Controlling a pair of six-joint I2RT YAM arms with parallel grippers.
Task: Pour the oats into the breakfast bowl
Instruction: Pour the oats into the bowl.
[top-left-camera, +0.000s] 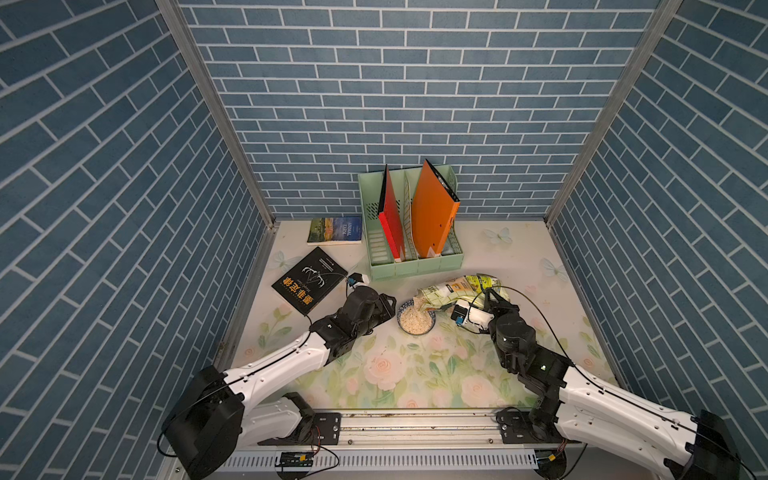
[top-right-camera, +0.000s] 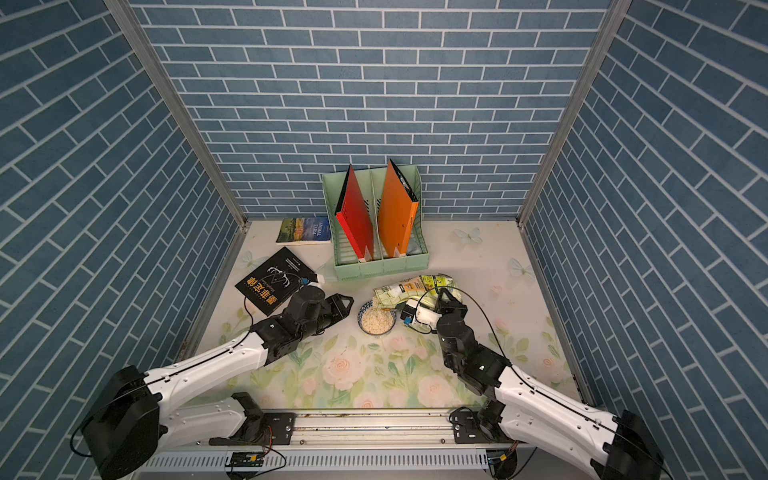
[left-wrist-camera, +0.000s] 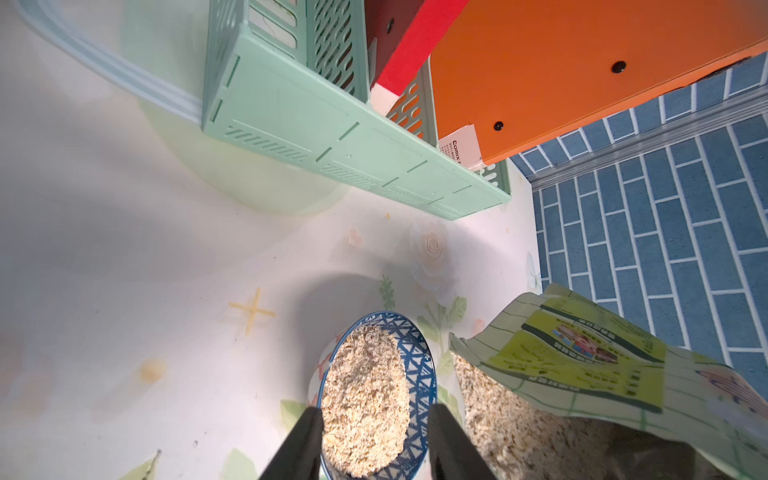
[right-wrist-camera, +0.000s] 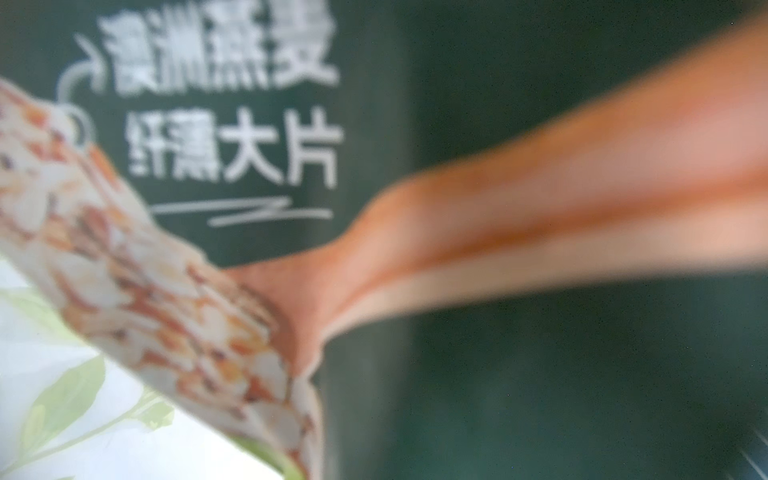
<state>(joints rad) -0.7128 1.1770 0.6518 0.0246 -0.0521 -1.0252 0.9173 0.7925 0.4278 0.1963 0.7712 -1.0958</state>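
Note:
The breakfast bowl (top-left-camera: 400, 318) (top-right-camera: 361, 318), blue-and-white patterned, stands mid-table and is heaped with pale oats (top-left-camera: 417, 325) (left-wrist-camera: 365, 395). My left gripper (top-left-camera: 390, 309) (left-wrist-camera: 376, 411) reaches towards it from the left. Its dark fingers (left-wrist-camera: 305, 440) hover clear of the bowl (left-wrist-camera: 420, 374). The green-and-cream pouch (top-left-camera: 453, 291) (top-right-camera: 411, 289) (left-wrist-camera: 582, 361) lies tilted just behind and right of the bowl, its open mouth at the rim and more oats (left-wrist-camera: 498, 419) showing inside. My right gripper (top-left-camera: 489, 300) (top-right-camera: 445, 299) is shut on the pouch. The blurred pouch print (right-wrist-camera: 540, 395) fills the right wrist view, hiding the fingers.
A mint file organiser (top-left-camera: 409, 268) with a red folder (top-left-camera: 390, 220) and an orange folder (top-left-camera: 432, 212) stands close behind the bowl. A black book (top-left-camera: 309, 280) lies left of the left gripper, with another book (top-left-camera: 334, 230) at the back. Brick walls close three sides.

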